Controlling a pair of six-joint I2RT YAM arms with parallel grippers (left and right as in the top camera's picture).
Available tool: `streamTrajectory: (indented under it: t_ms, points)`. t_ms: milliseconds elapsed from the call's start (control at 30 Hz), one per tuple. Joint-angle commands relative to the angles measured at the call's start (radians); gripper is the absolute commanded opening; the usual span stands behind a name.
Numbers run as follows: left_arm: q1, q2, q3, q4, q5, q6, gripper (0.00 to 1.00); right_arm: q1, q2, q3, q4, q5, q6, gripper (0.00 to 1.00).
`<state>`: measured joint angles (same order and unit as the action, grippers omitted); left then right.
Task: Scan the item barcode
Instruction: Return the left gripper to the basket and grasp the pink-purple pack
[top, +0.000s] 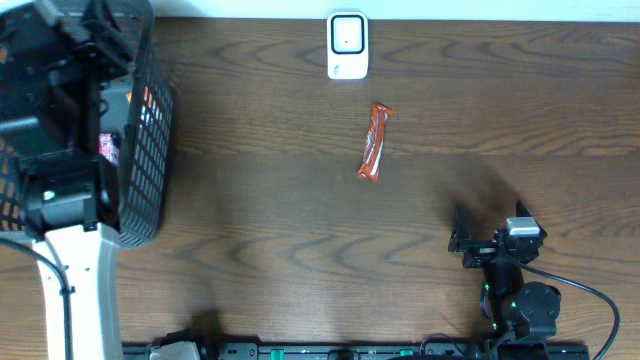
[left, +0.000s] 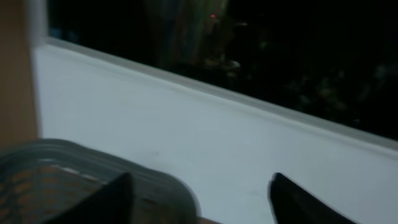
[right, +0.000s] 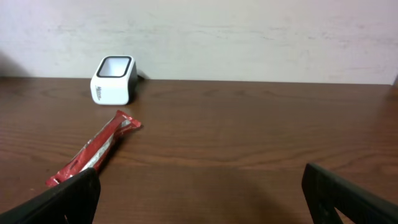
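The item, a slim red packet (top: 376, 142), lies on the brown table below the white barcode scanner (top: 347, 45), which stands at the far edge. In the right wrist view the packet (right: 93, 149) lies ahead to the left with the scanner (right: 114, 79) beyond it. My right gripper (right: 202, 186) rests low at the front right (top: 490, 235), open and empty, well apart from the packet. My left gripper (left: 202, 186) hovers by the basket rim (left: 74, 155), its jaws wide apart with nothing between them. No barcode is visible on the packet.
A black mesh basket (top: 150, 130) stands at the far left under my left arm (top: 70, 180), with colourful packets (top: 110, 148) partly visible inside. A pale wall (right: 249, 37) runs behind the table's far edge.
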<state>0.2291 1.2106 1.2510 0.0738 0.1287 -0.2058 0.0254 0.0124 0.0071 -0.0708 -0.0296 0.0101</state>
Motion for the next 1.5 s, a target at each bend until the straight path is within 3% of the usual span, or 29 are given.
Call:
streamTrajectory:
  t_ms: [0, 100, 267, 433, 700, 1067, 1467]
  points:
    - [0.058, 0.009, 0.014, -0.027, 0.013, 0.0, 0.84, -0.001, -0.005, -0.002, -0.004, 0.001, -0.011, 0.99]
    - [0.098, 0.016, 0.014, -0.079, 0.013, 0.0, 0.97, -0.001, -0.005, -0.002, -0.004, 0.001, -0.011, 0.99]
    - [0.112, 0.024, 0.013, -0.199, 0.013, 0.0, 0.98, -0.001, -0.005, -0.002, -0.004, 0.001, -0.011, 0.99]
    - [0.113, 0.023, 0.013, -0.216, -0.014, 0.014, 0.98, -0.001, -0.005, -0.002, -0.004, 0.001, -0.011, 0.99]
    - [0.149, 0.03, 0.013, -0.365, -0.047, 0.24, 0.99, -0.001, -0.005, -0.002, -0.004, 0.001, -0.011, 0.99]
    - [0.332, 0.133, 0.013, -0.41, -0.093, 0.265, 0.99, -0.001, -0.005, -0.002, -0.004, 0.001, -0.011, 0.99]
    - [0.342, 0.285, 0.013, -0.455, -0.093, 0.257, 0.99, -0.001, -0.005, -0.002, -0.004, 0.001, -0.011, 0.99]
